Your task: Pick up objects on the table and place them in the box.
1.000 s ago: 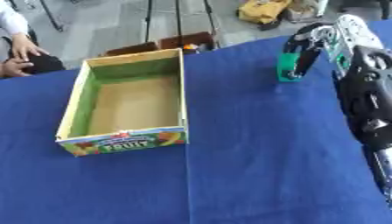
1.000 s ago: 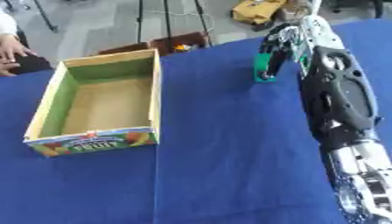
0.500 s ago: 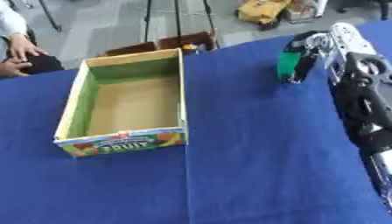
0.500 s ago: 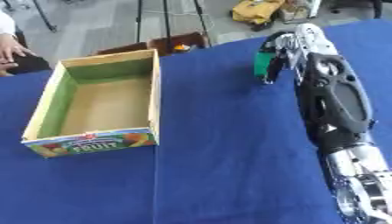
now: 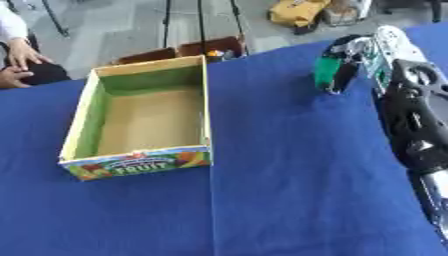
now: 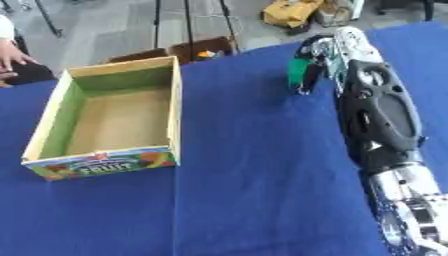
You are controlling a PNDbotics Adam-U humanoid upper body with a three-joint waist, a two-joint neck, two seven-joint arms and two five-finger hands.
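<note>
A small green object [image 5: 326, 72] is pinched in the curled fingers of my right hand [image 5: 359, 55], far right on the blue table [image 5: 262, 200]. It still sits on the cloth, as far as I can tell. The open cardboard box [image 5: 140, 120] with a fruit label stands to the left, its green-lined inside empty. My right arm runs up the right side of both views. My left hand shows in no view.
A person's hands [image 5: 17, 62] rest at the far left edge of the table, beyond the box. Behind the table are a brown crate [image 5: 197, 50], stand legs and a yellow bag [image 5: 302, 12] on the floor.
My right hand has moved slightly down and closed further on the green object. The box has not moved.
</note>
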